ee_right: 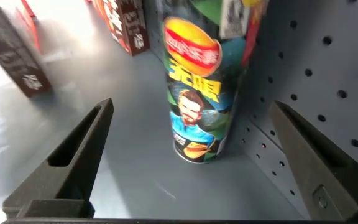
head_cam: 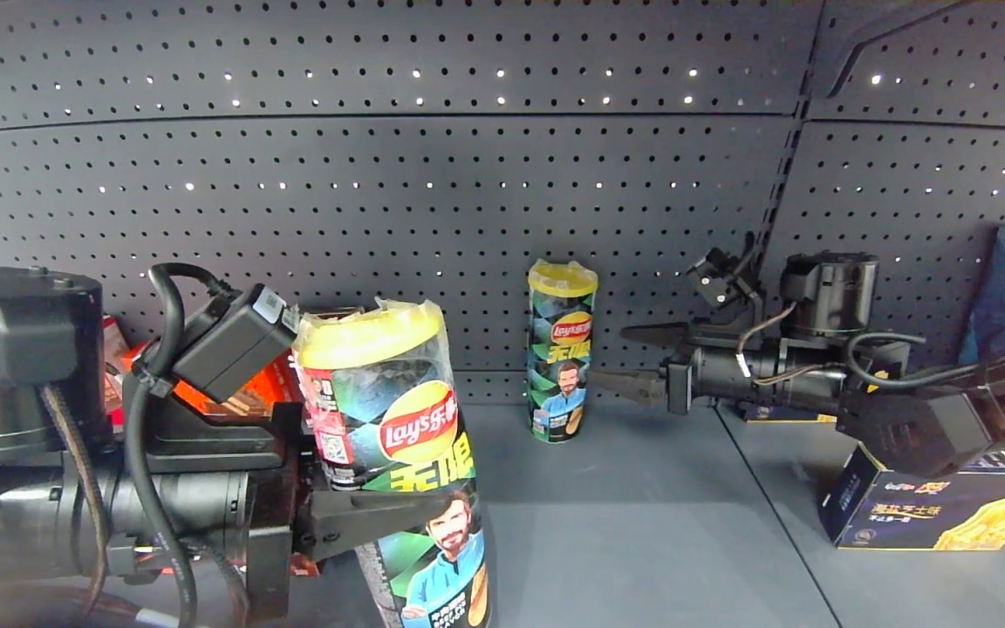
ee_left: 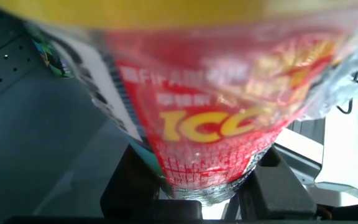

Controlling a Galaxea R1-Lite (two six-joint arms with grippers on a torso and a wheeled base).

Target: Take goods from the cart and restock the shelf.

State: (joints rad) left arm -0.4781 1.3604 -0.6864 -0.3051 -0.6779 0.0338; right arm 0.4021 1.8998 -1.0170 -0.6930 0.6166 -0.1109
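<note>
While the left gripper (head_cam: 363,516) clamps the near-left can (head_cam: 393,427) around its middle, we keep its long axis vertical — yellow lid (head_cam: 369,336) up, at present leaning slightly left — and set it on the shelf (head_cam: 642,523) apart from the standing can (head_cam: 562,358), beside which the right gripper (head_cam: 638,359) hangs wide open.
</note>
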